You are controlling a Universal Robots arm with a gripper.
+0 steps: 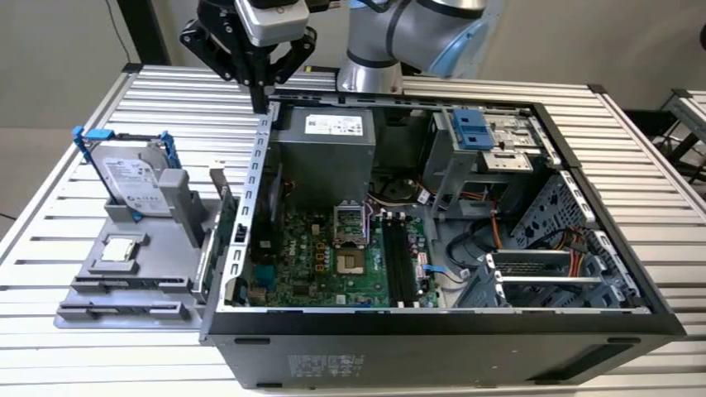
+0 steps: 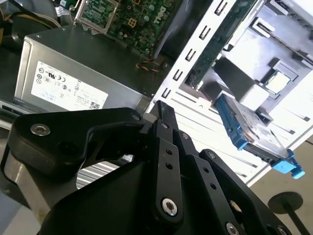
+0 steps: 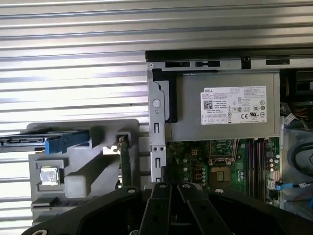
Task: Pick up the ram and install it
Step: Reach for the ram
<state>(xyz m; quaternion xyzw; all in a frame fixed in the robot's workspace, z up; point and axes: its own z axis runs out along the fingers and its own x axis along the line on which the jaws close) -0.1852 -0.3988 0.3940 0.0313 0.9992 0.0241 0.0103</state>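
The ram is in the long, low slots at the front of the grey holder, just outside the open computer case's wall on the exterior view's left. It also shows in the first wrist view and the second wrist view. My gripper hangs above the case's back corner, beyond the ram and well above it. Its black fingers are shut together with nothing between them, as the second wrist view confirms. The motherboard's black slots lie inside the case.
A hard drive in a blue caddy and a small square processor chip sit on the holder. The grey power supply fills the case's back corner beside the gripper. The case wall stands between holder and motherboard. Slatted metal table all around.
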